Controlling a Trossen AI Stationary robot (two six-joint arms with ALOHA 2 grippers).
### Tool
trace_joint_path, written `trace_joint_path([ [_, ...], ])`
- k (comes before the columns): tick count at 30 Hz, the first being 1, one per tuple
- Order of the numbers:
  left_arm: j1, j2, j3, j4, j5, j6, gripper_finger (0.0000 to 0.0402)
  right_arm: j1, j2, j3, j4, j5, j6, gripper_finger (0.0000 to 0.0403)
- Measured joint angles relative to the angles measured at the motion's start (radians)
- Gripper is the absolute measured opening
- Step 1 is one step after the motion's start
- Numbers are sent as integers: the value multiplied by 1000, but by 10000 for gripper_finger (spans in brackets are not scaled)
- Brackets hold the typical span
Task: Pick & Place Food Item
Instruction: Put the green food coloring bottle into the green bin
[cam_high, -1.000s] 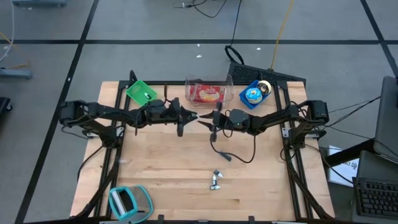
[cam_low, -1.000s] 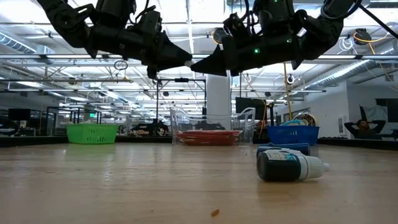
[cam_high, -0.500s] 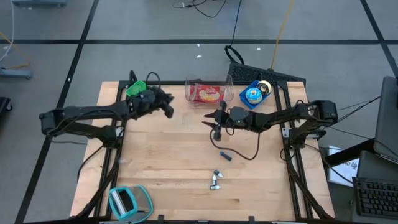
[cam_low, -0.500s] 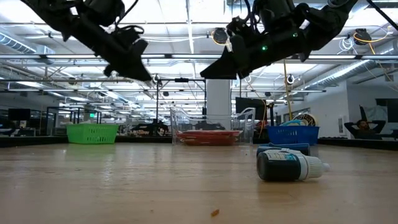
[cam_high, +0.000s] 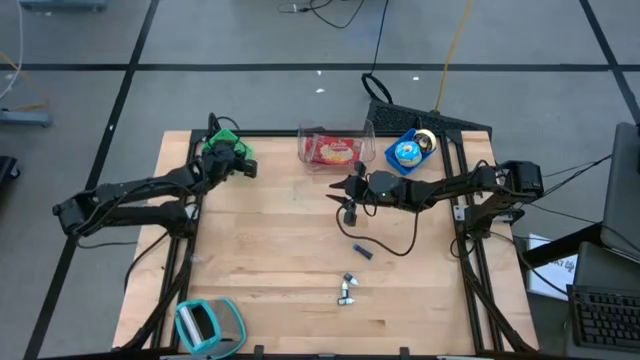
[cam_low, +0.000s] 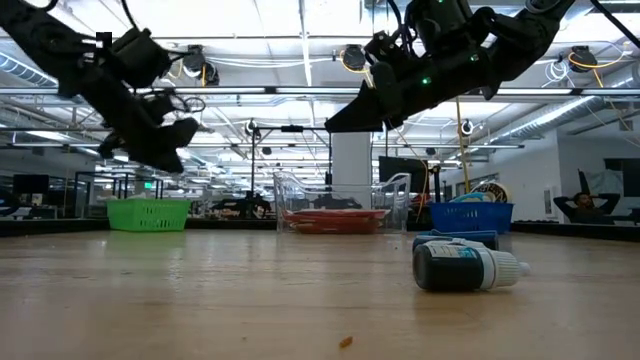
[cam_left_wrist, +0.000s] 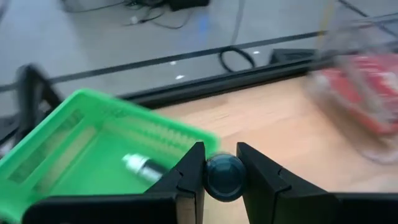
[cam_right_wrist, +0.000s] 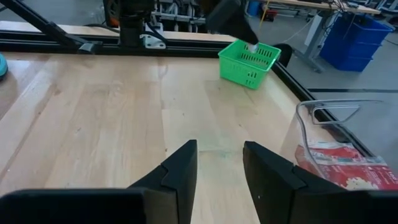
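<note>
My left gripper (cam_high: 243, 166) is at the far left of the table, beside the green basket (cam_high: 222, 148), shut on a small dark bottle (cam_left_wrist: 224, 177). The left wrist view shows the bottle end-on. Another small bottle with a white cap (cam_left_wrist: 140, 167) lies inside the green basket (cam_left_wrist: 87, 149). A red food packet (cam_high: 335, 151) lies in a clear tub at the far middle. My right gripper (cam_high: 335, 190) hovers open above the middle of the table, with nothing between its fingers (cam_right_wrist: 180, 168). My left gripper pinches the dark bottle's round body (cam_left_wrist: 224, 180) between its two fingers, one on each side. The bottle lies along the fingers, with its round end toward the wrist camera. It is lifted clear, above the table by the basket's rim.
A blue basket (cam_high: 408, 151) with a round item stands at the far right. Small dark bottles lie on the near middle of the table (cam_high: 362, 250) (cam_high: 347, 290) (cam_low: 465, 268). A teal object (cam_high: 205, 325) sits at the near left corner. A cable hangs under the right arm.
My left gripper has drawn away from my right gripper at the table's middle. It has swung toward the far left to the green basket, sinking a little and turning, with the dark bottle between its fingers. My right gripper has stayed in place.
</note>
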Motion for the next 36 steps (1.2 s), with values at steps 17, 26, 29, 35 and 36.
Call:
trace_joint_path([
  [17, 79, -8, -41, -160, -87, -122, 82, -5, 0, 0, 1, 0, 1, 118],
  [26, 95, -8, -41, -185, -87, -121, 86, -5, 0, 0, 1, 0, 1, 118],
  [29, 95, -8, -41, -185, -87, -121, 87, -5, 0, 0, 1, 0, 1, 118],
  [35, 95, -8, -41, -189, -86, -135, 88, -4, 0, 0, 1, 0, 2, 118],
  [36, 95, -8, -41, -191, -86, -135, 88, -4, 0, 0, 1, 0, 2, 118],
])
